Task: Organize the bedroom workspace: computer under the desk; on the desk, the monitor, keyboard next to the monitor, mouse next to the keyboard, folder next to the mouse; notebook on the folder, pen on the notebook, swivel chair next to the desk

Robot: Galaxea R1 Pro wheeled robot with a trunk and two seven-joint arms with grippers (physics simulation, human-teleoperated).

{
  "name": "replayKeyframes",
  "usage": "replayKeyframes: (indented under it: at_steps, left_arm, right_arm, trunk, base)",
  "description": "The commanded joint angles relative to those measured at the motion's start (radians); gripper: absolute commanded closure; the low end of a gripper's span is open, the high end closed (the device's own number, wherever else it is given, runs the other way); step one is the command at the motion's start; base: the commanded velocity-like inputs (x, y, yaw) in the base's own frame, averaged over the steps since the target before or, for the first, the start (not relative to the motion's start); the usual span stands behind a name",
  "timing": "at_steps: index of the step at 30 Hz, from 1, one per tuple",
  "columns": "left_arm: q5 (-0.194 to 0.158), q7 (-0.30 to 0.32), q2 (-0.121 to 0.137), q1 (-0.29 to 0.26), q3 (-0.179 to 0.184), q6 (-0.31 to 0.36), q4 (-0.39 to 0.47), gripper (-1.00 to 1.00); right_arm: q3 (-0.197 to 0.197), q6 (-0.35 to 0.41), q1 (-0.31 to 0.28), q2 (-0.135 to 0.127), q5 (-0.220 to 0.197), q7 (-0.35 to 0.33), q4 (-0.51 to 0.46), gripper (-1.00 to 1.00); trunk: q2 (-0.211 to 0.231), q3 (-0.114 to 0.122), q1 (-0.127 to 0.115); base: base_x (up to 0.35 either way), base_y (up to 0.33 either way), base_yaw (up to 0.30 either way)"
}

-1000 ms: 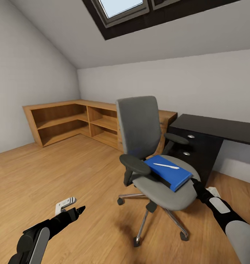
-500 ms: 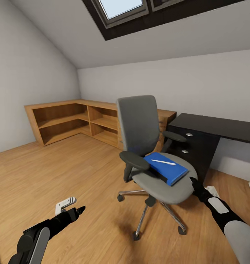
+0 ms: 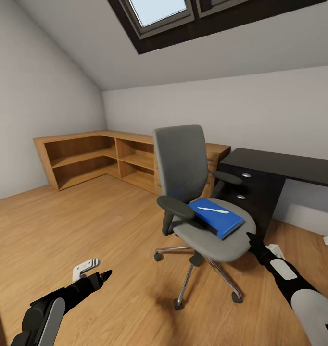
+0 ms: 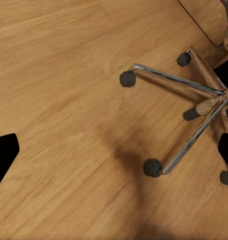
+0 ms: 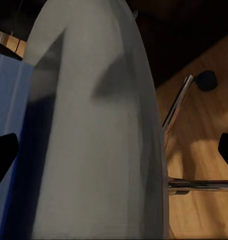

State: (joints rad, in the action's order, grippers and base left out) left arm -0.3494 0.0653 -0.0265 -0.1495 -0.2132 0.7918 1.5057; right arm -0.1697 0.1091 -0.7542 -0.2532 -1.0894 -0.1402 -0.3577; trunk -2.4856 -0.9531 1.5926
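Change: robot now sits farther back than 1 s ago, swivel chair not moved; right gripper (image 3: 253,239) stays at seat's edge, approx 4 o'clock of it.
Meaning: folder-to-desk step being set up; folder etc. not yet moved.
Folder (image 3: 218,217): bright blue, flat, rigid-looking, on seat; thin white pen (image 3: 213,210) on top.
Chair: grey padded fabric, black arms, chrome star base.
Desk: matte black, silver knobs, at 2 o'clock.
Right gripper: jaws spread, empty.
Left gripper (image 3: 99,271): low at 7 o'clock, fingers apart, holding nothing.
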Motion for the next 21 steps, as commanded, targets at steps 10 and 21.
replayKeyframes:
  at_steps: [10, 21]
  left_arm:
    - [0.003, 0.007, 0.0, -0.001, -0.003, 0.006, 0.001, -1.0]
    - [0.003, 0.007, 0.0, -0.001, -0.003, 0.005, 0.001, -1.0]
  right_arm:
    - [-0.007, 0.007, -0.001, 0.015, -0.004, -0.004, 0.002, -1.0]
    - [-0.007, 0.007, -0.001, 0.015, -0.003, -0.004, 0.002, -1.0]
  trunk:
    - [0.0, -0.001, 0.0]
    - [0.0, -0.001, 0.0]
  base:
    - [0.007, 0.0, 0.079]
    - [0.257, 0.0, 0.011]
